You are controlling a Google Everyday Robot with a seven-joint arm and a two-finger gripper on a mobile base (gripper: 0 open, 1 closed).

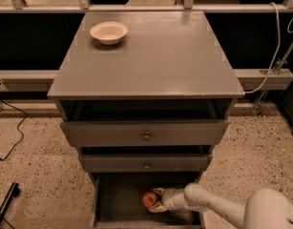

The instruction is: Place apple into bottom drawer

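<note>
The apple (149,199) is small, round and red-orange. It sits low inside the open bottom drawer (117,199), over its dark floor, near the middle. My gripper (154,200) reaches in from the lower right on a white arm, and its pale fingers (158,192) are opening around the apple from the right side. I cannot tell whether the apple rests on the drawer floor or hangs just above it.
The two upper drawers, each with a knob (146,136), stand slightly pulled out above the bottom one. A white bowl (109,32) sits at the back left of the cabinet top (155,56). Cables lie on the speckled floor at left (7,137).
</note>
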